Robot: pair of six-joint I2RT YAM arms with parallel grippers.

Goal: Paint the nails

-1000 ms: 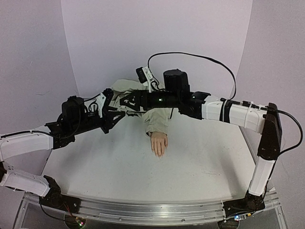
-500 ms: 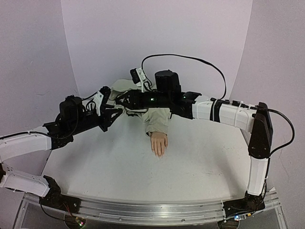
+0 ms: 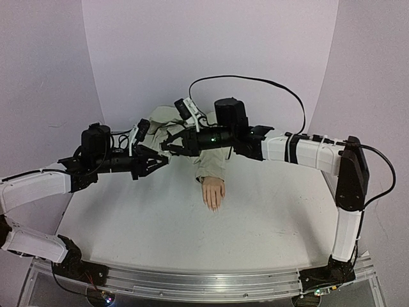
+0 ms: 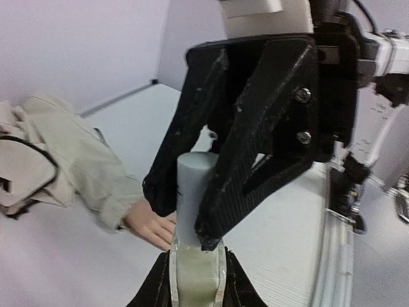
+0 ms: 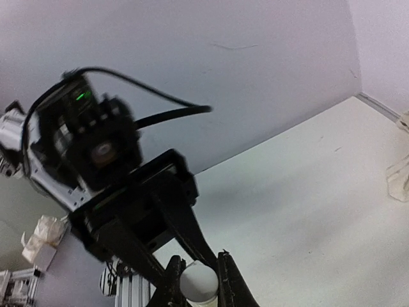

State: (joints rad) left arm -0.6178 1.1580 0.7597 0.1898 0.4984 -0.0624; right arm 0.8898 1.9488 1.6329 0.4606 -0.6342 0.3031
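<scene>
left gripper (image 3: pixel 154 161) clenched on a small white bottle (image 4: pixel 195 272), right gripper (image 5: pixel 199 275) clamped on its cap (image 4: pixel 192 182), both raised left of the mannequin hand (image 3: pixel 213 190); the nails (image 3: pixel 213 206) tip that hand's fingers, low on the table (image 3: pixel 147 224), well apart from the bottle.

The left tool (image 3: pixel 161 158) and right tool (image 3: pixel 169 146), joined on a white bottle (image 4: pixel 192 185), block the air at 10 o'clock of the mannequin hand (image 3: pixel 213 192). The tabletop (image 3: pixel 192 243) lies open from 3 through 6 to 9 o'clock.

The sleeve (image 4: pixel 77 160) was seen as creased matt cloth, the mannequin hand (image 3: pixel 213 192) as smooth and matt, the bottle (image 4: pixel 193 179) as matt plastic.
</scene>
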